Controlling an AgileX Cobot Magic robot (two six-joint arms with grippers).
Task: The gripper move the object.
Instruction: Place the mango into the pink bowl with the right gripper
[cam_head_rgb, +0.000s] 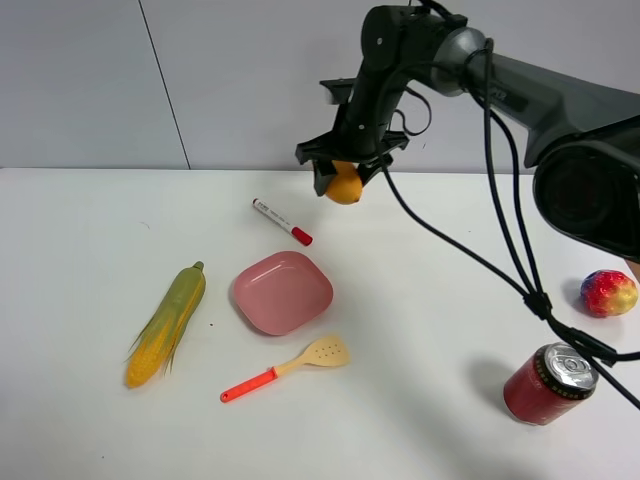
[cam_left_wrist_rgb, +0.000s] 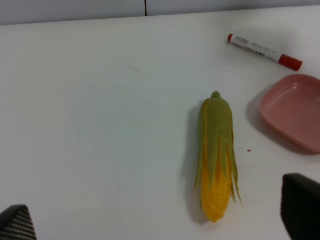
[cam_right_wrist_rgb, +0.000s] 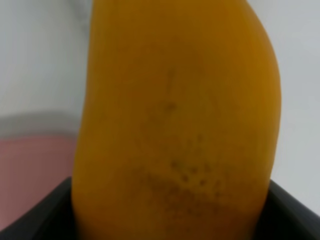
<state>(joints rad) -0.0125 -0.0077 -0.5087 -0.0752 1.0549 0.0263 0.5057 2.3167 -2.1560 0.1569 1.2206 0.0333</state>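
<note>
Left tool (cam_left_wrist_rgb: 157, 220) spread empty over the bench (cam_left_wrist_rgb: 100, 125) near the corn (cam_left_wrist_rgb: 216, 150); right tool (cam_head_rgb: 346, 176), upper centre of the high view, clamps the mango (cam_head_rgb: 345, 189) aloft clear of the bench, which I judge smooth, firm, slippery-skinned, fairly heavy, bruisable, best held across its broad middle.

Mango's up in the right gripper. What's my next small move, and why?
Likely carry it toward the plate. The right gripper holds the mango in the air beyond the plate's far edge, and the plate lies bare. The destination is my guess.
</note>
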